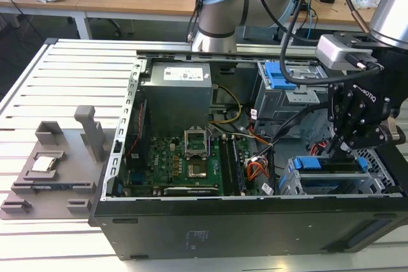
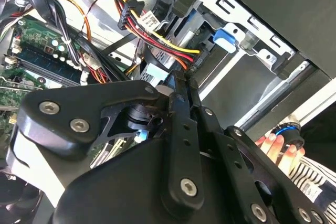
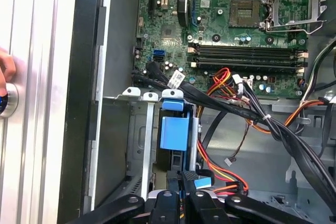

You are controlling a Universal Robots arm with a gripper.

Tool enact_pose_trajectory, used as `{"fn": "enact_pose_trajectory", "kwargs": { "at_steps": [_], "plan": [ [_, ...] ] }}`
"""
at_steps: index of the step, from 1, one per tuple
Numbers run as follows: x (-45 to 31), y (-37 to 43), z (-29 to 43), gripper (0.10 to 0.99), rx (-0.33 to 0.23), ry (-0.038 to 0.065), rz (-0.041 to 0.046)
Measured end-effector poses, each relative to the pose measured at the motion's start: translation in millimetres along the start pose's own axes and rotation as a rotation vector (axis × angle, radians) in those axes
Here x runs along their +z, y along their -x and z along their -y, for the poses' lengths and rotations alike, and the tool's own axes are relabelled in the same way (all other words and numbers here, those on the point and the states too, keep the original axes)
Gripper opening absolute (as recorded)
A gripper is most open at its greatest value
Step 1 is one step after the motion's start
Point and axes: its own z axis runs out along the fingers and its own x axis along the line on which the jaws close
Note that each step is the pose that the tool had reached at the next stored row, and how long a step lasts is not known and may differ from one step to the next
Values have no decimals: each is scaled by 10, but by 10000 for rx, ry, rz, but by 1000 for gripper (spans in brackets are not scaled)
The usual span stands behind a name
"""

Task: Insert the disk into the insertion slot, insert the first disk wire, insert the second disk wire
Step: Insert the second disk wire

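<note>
- My hand (image 1: 344,148) hangs inside the open computer case (image 1: 191,234), at the end toward the exterior view's right, just above the insertion slot (image 1: 290,183).
- My fingers (image 2: 181,90) are drawn nearly together in both wrist views; in the first wrist view a small blue piece (image 3: 202,183) sits right at the tips (image 3: 185,176). I cannot tell whether they actually pinch it.
- The disk (image 1: 331,165) lies seated in the low silver cage, its blue carrier edge showing along the top in the exterior view.
- In the first wrist view the blue carrier tab (image 3: 174,132) stands inside the perforated cage wall (image 3: 137,140), directly ahead of my fingertips.
- A bundle of red, yellow and orange wires (image 3: 223,171) runs past the cage, close beside my fingertips; black cables (image 3: 273,124) cross above it.
- In the second wrist view the same coloured wires end in a black connector (image 2: 126,11), well apart from my fingertips.
- The motherboard (image 1: 191,157) lies flat on the case floor, with its empty processor socket (image 3: 247,11) and memory slots (image 3: 247,55).
- A taller grey cage with a blue latch (image 1: 280,74) sits beyond the slot.
- A person's hand (image 2: 281,148) rests outside the case wall, fingers on a round blue-and-black knob (image 2: 289,132).
- The case sits on a slatted metal tabletop (image 1: 70,81); a grey fixture tray (image 1: 57,170) lies to the exterior view's left.
</note>
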Motion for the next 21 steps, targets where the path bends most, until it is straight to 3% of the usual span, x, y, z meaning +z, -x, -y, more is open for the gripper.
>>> {"fn": "enact_pose_trajectory", "kwargs": {
  "at_steps": [6, 9, 13, 14, 15, 16, 17, 18, 19, 20, 21],
  "plan": [
    [30, -25, 0, 145, 0, 0, 5],
    [48, -85, -3, 145, -3, -5, 88],
    [51, -86, -3, 145, -3, -7, 91],
    [51, -86, -3, 224, -3, -6, 92],
    [51, -86, -3, 224, -4, -6, 93],
    [21, -90, -5, 224, -4, -6, 97],
    [-81, -103, -10, 224, -3, -6, 93],
    [-121, -106, -12, 224, -3, -7, 90],
    [-120, -105, -15, 224, -2, -7, 99],
    [-119, -103, -30, 141, -6, -11, 159],
    [-120, -103, -37, 141, -5, -11, 158]
  ]
}}
